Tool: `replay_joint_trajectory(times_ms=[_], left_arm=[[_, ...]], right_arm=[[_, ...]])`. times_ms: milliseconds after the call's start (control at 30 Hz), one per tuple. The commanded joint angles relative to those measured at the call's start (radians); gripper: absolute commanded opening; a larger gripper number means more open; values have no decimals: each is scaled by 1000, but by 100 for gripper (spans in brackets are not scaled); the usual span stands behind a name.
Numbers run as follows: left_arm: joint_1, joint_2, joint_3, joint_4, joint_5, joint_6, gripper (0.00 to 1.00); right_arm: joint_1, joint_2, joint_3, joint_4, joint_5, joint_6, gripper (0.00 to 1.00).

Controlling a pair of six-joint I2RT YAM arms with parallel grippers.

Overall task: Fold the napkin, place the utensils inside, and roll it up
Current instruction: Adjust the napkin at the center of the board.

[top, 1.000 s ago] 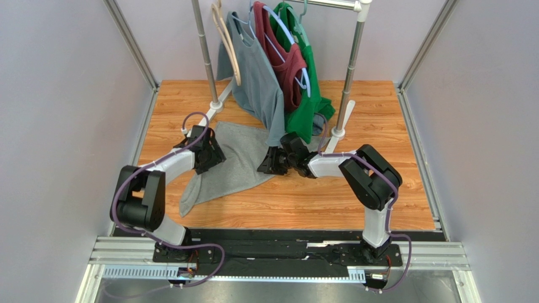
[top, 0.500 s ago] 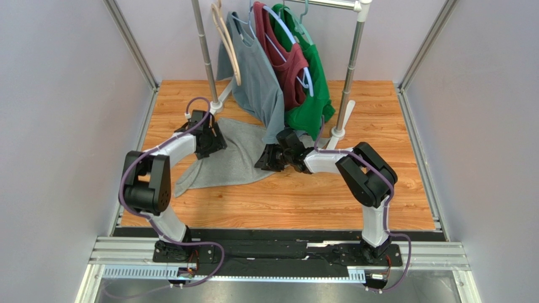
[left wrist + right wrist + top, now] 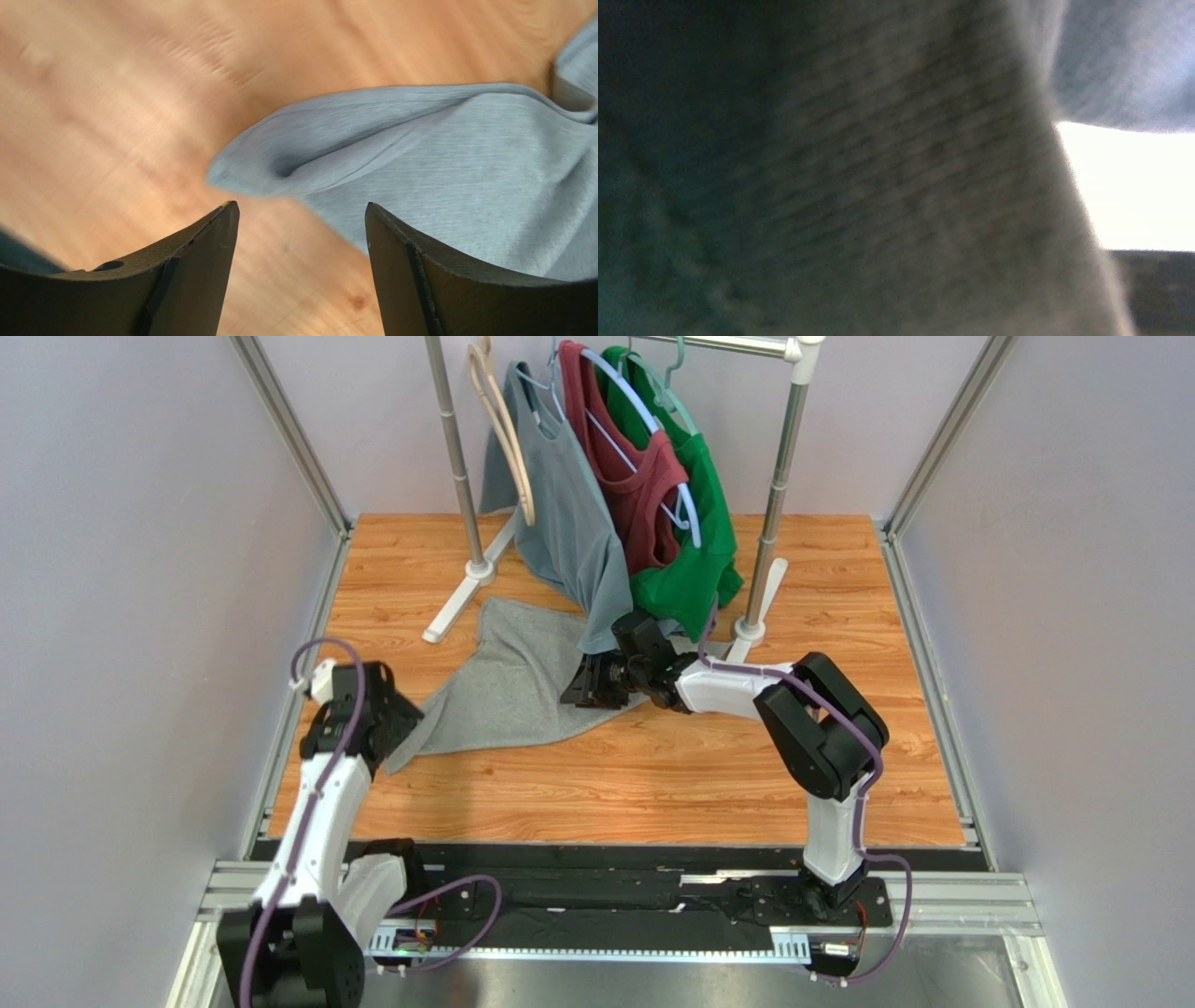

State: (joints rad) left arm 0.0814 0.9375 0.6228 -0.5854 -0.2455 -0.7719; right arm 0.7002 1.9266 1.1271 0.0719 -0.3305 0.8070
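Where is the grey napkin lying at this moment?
In the top view the napkin lies on the wooden table, left of centre, between the left fingers and the right fingers, just before the clothes rack.

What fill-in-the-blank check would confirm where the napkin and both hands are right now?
The left hand is ____, fingers apart near a corner of the napkin.
The napkin lies on the ____ tabletop.
The right hand is at the napkin's edge; its wrist view is filled with blurred ____ cloth.
The shirts on the rack are grey, maroon and ____.
Missing: open; wooden; grey; green.
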Motion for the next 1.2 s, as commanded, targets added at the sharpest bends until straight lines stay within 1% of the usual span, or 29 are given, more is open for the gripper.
replay_joint_trajectory(times_ms=[0,67,133,200,233,267,333,433,733,900,1167], left_arm=[[107,-210,-54,-203,-32,-158,74],[136,-285,-75,-269,-81,-193,73],[155,-308,-99,-287,-98,-210,72],[195,-290,-127,-226,-49,-199,72],[210,-270,-155,-205,-28,-210,69],[243,-219,-169,-153,27,-213,68],[261,-175,-202,-78,83,-233,65],[261,-149,-230,-44,94,-279,61],[261,-132,-270,64,69,-302,59],[261,-94,-258,61,52,-319,59],[262,-5,-198,42,18,-280,59]], right_arm=[[-18,-48,36,0,-47,-28,40],[-31,-41,37,0,-64,-23,40],[-45,-29,34,12,-90,-17,40],[-65,-21,28,22,-104,-14,39],[-71,-17,25,25,-114,-14,39],[-83,-14,25,26,-122,-14,40],[-100,-8,20,34,-143,-12,40],[-123,-11,2,49,-154,-12,40],[-160,11,-21,81,-194,-9,40],[-169,28,-20,81,-206,-8,40],[-177,34,-20,89,-206,-6,40]])
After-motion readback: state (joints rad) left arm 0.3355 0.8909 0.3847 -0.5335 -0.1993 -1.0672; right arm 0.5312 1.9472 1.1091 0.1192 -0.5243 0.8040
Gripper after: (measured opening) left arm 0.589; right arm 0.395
